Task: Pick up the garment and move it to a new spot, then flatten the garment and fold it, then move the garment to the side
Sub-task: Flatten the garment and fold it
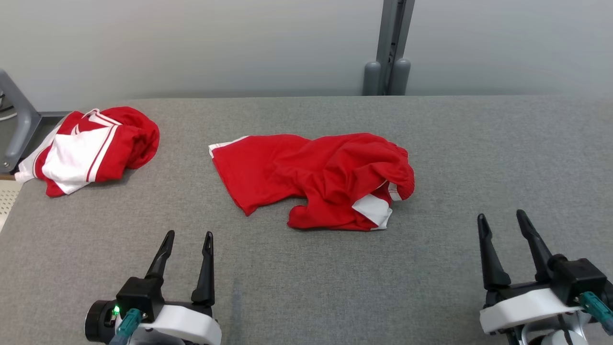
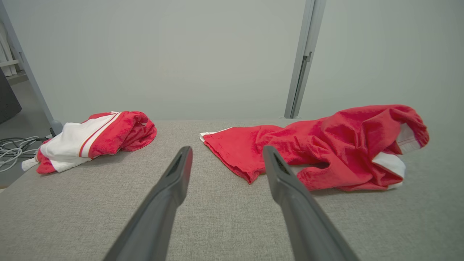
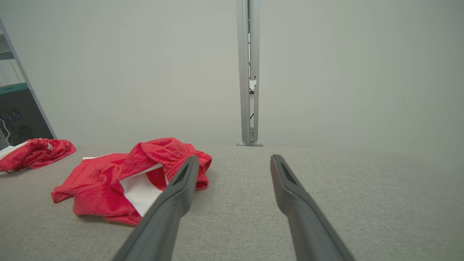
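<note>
Currently, a second red-and-white garment (image 1: pixel 91 151) is seen bunched at the bench's (image 1: pixel 297 287) far left corner. The left gripper (image 1: pixel 189 235) is held near the front edge, fingers spread, nothing gripped. The red garment (image 1: pixel 316 177) is left crumpled at the bench's middle, untouched. The right gripper (image 1: pixel 501 216) is held toward the front right corner, likewise spread and empty.

Open grey table (image 1: pixel 431 278) all around red garment (image 1: pixel 311 177); second garment (image 1: pixel 91 151) far left.
</note>
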Robot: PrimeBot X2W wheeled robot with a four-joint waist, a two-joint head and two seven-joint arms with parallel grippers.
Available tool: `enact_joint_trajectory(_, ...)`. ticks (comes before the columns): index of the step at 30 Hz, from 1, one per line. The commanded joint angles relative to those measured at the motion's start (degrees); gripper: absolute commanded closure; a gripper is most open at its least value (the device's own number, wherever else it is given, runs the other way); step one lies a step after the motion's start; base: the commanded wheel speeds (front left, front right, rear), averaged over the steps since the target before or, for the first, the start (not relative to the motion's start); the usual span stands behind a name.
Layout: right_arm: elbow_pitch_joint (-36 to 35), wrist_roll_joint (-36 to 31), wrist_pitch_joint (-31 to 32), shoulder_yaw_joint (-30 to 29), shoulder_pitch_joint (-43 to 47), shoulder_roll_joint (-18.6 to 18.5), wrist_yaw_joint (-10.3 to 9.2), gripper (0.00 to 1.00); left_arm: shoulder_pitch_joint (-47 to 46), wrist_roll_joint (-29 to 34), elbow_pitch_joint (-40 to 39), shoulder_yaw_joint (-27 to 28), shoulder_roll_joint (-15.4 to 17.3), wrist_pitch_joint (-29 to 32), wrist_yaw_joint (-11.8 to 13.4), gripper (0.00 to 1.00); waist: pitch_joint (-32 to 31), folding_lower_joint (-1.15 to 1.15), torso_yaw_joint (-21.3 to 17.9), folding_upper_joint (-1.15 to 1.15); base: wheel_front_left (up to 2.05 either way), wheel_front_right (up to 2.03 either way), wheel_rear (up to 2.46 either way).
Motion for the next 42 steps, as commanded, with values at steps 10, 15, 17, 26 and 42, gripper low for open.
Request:
enact_joint_trajectory(10,13.0,-3.3,-0.3,4.0,-10.6,-0.3,0.02,0.0,-3.2,-1.1,-1.2,-2.0,0.2,-0.1,0.9,0.0,4.5,0.0,6.2,0.0,0.0,0.0,0.0)
enact_joint_trajectory(15,19.5,-5.6,-0.3,3.1,-16.0,-0.3,0.02,0.0,-4.2,-1.9,-1.6,-2.5,0.2,-0.1,1.5,0.0,7.0,0.0,9.1,0.0,0.0,0.0,0.0)
enact_joint_trajectory(17,20.6,-6.1,-0.3,2.7,-17.0,-0.3,0.02,0.0,-4.4,-2.0,-1.7,-2.7,0.2,-0.1,1.6,0.0,7.3,0.0,9.6,0.0,0.0,0.0,0.0)
enact_joint_trajectory(26,21.9,-7.8,-0.3,0.7,-20.2,-0.3,0.02,1.0,-4.3,-2.9,-2.3,-2.7,0.2,-0.1,2.5,0.0,8.3,0.0,11.0,0.0,0.0,0.0,0.0)
enact_joint_trajectory(42,23.4,-14.4,-0.3,-11.3,-23.3,-5.6,0.02,1.0,-5.3,-3.1,-2.4,-3.8,0.2,-0.1,2.3,0.0,9.3,0.0,7.1,0.0,0.0,0.0,0.0)
